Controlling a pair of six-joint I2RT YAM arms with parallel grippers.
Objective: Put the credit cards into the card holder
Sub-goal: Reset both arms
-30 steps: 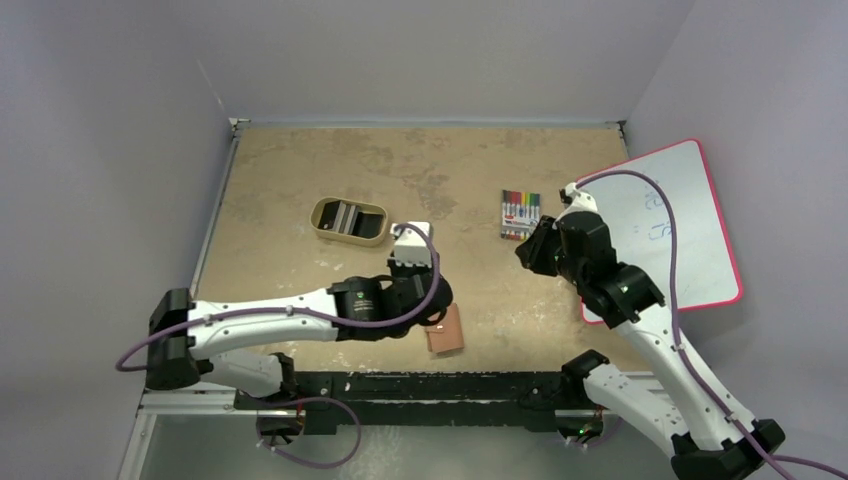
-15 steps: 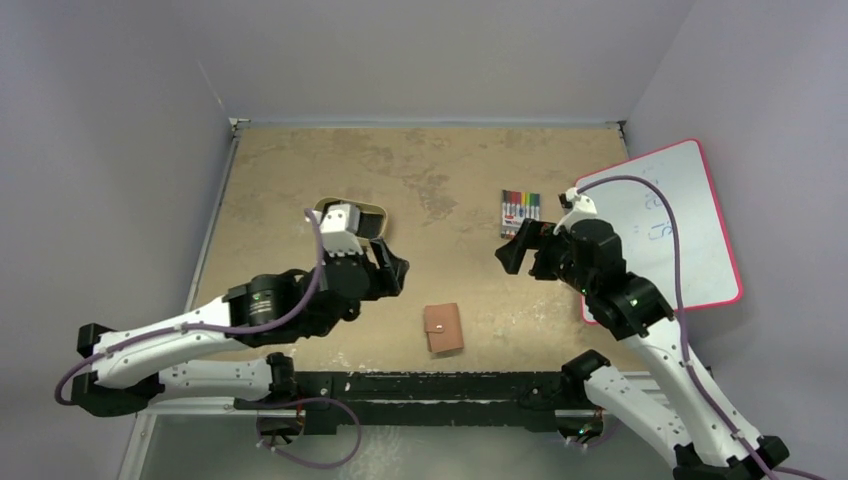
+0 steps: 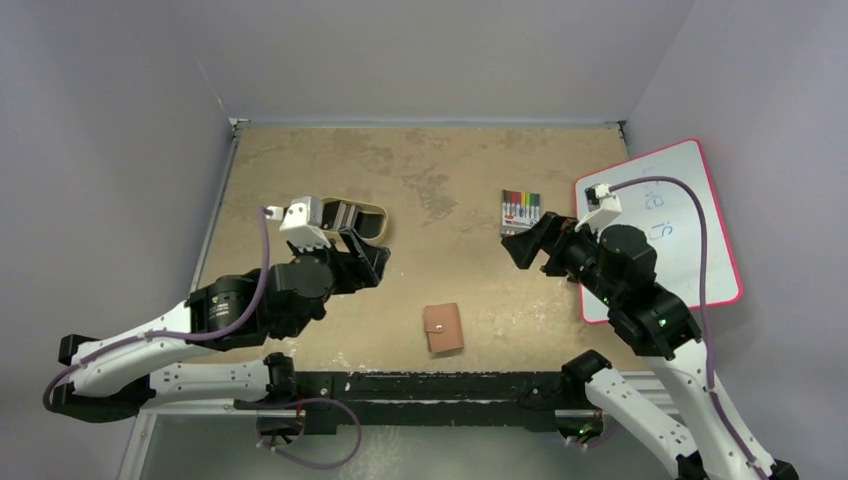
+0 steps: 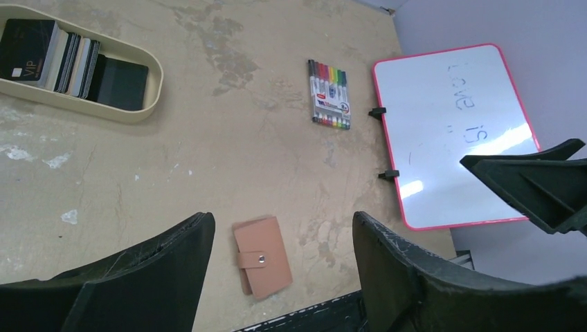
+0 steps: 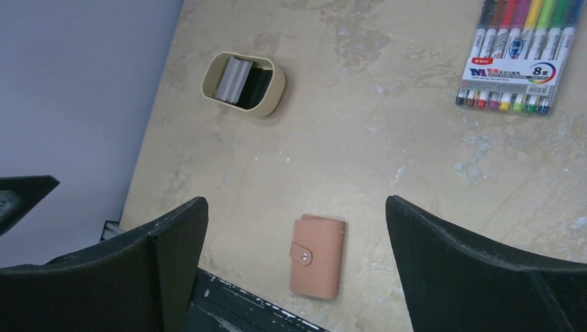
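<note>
Near the counter's (image 3: pixel 450 170) front edge: holder (image 3: pixel 443 328), flat, snapped shut. Far left: tray (image 5: pixel 266 104), every visible card (image 5: pixel 239 79) standing inside. My left jaws: spread, empty, raised beside the tray. My right jaws: spread, empty, near the markers (image 3: pixel 520 213). Judged progress: cards loaded. Remaining: draw arms back.

White arms (image 3: pixel 140 345) with black joints (image 3: pixel 225 302) and purple cables (image 3: pixel 265 250).

Card holder (image 3: pixel 443 328): brown, snapped shut, flat. Other credit cards (image 4: pixel 69 59): dark and pale, packed in tray (image 4: pixel 83 109).
</note>
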